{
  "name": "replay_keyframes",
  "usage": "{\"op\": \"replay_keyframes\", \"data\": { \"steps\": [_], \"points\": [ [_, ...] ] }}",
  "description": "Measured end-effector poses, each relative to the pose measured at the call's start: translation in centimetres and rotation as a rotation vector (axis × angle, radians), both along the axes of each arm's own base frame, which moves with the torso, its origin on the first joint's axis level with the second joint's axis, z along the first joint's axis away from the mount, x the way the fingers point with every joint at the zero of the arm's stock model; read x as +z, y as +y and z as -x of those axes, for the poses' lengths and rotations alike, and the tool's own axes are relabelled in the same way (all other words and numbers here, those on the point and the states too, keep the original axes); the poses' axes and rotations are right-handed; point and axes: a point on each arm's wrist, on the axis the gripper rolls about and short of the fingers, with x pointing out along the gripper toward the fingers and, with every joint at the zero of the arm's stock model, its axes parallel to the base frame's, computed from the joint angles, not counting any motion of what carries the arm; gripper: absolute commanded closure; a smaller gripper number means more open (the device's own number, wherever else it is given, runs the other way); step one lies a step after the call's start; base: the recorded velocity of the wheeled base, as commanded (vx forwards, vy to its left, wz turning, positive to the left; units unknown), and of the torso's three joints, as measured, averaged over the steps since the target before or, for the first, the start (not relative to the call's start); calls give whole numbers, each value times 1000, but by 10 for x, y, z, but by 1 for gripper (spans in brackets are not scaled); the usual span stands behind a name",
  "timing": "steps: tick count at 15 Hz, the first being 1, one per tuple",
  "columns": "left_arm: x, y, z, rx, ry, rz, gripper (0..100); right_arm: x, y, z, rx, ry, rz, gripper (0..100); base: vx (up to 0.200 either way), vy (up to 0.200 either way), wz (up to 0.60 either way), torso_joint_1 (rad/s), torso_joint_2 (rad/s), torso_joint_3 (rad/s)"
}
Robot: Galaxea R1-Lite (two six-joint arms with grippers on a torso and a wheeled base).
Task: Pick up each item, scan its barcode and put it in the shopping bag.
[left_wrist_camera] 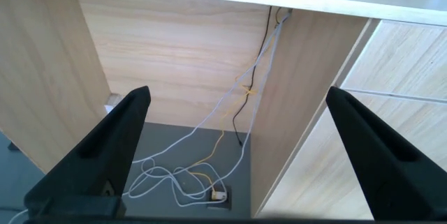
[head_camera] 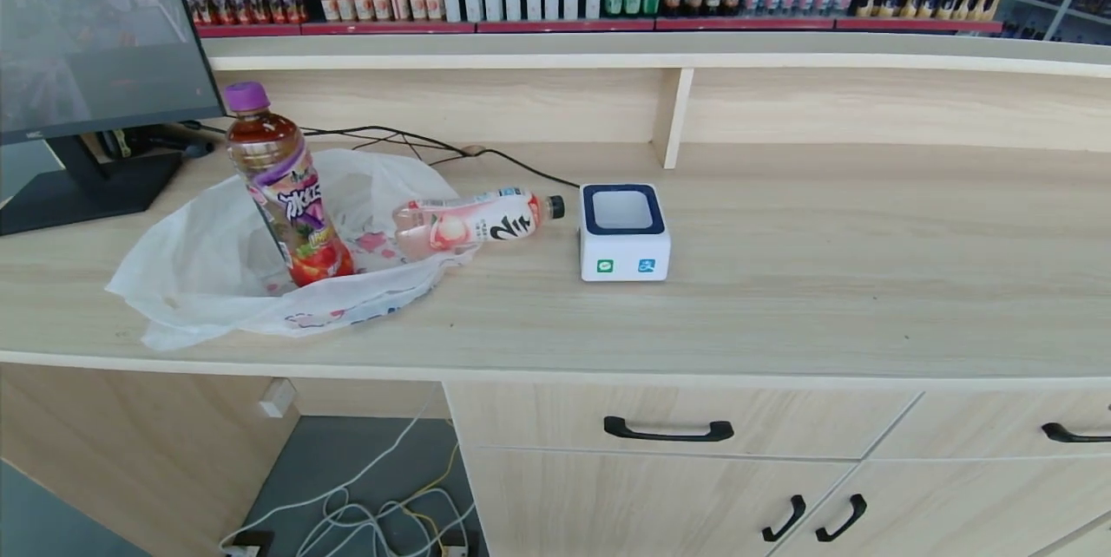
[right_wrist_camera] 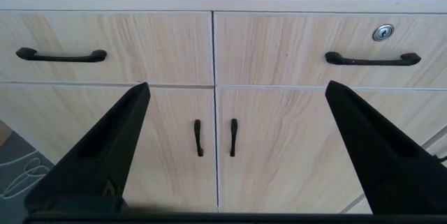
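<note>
Shopping bag (head_camera: 187,279): spread open on the table (head_camera: 825,279), left of the scanner (head_camera: 623,232).
Purple-capped bottle (head_camera: 286,201): upright inside the bag; judged done.
Peach bottle (head_camera: 473,223): on its side across the bag's rim, cap just beside the scanner; only partly in.
Scanning: cannot tell whether done for either bottle.
Left to do: probably settling the peach bottle fully inside.
Left end effector (left_wrist_camera: 237,95): spread wide apart, holding nothing, low beneath the table edge, facing an open bay with cables (left_wrist_camera: 188,175).
Right end effector (right_wrist_camera: 237,91): spread wide apart, empty, low before the drawer fronts (right_wrist_camera: 126,42).
</note>
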Motion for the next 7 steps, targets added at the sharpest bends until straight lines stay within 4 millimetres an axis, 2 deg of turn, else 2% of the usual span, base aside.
{"op": "replay_keyframes", "data": {
  "steps": [7],
  "points": [
    [0,0,0,0,0,0,0,-5,0,-1,-4,16,-19,0,0,0,0,0,0,0]
  ]
}}
